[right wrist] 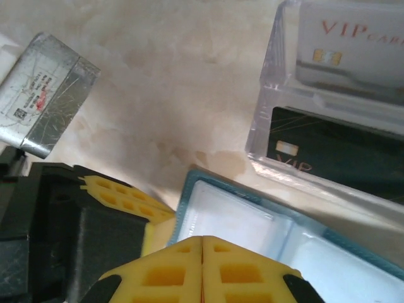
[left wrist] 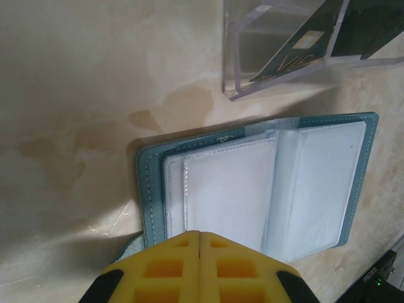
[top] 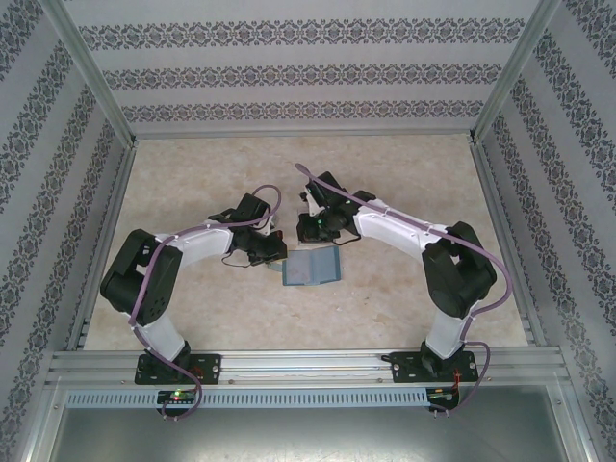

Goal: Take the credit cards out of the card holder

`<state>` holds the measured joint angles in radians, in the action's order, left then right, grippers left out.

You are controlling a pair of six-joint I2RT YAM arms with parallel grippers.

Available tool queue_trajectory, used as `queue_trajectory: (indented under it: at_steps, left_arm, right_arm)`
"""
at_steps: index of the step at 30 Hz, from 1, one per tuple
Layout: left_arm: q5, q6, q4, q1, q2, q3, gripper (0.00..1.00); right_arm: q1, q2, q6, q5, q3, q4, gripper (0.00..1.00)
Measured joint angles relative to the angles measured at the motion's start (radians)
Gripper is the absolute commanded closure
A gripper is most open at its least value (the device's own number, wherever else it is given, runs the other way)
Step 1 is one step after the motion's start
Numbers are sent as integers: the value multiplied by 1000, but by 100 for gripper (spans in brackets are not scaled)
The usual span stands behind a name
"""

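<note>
Card holder [left wrist: 252, 189] lies open just beyond the closed left tool [left wrist: 200, 237].

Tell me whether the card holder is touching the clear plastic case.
Apart: left wrist view shows bare table between the card holder and the clear plastic case.

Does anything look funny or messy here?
Brownish blotches on the table beside the open card holder look like dried spills, though they may be just its marbling. Nothing else stands out.
</note>
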<state>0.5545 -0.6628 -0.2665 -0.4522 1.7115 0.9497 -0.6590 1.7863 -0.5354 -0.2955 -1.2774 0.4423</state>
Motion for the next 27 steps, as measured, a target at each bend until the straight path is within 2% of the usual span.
queue_trajectory:
  at_steps: [13,27]
  left_arm:
    - [22,0,16,0,31,-5,100]
    - [22,-5,20,-7,51,-18,100]
  right_arm:
    - [-12,21,-169,-96,88,-94,80]
    - [-20,97,-196,-114,90,-87,76]
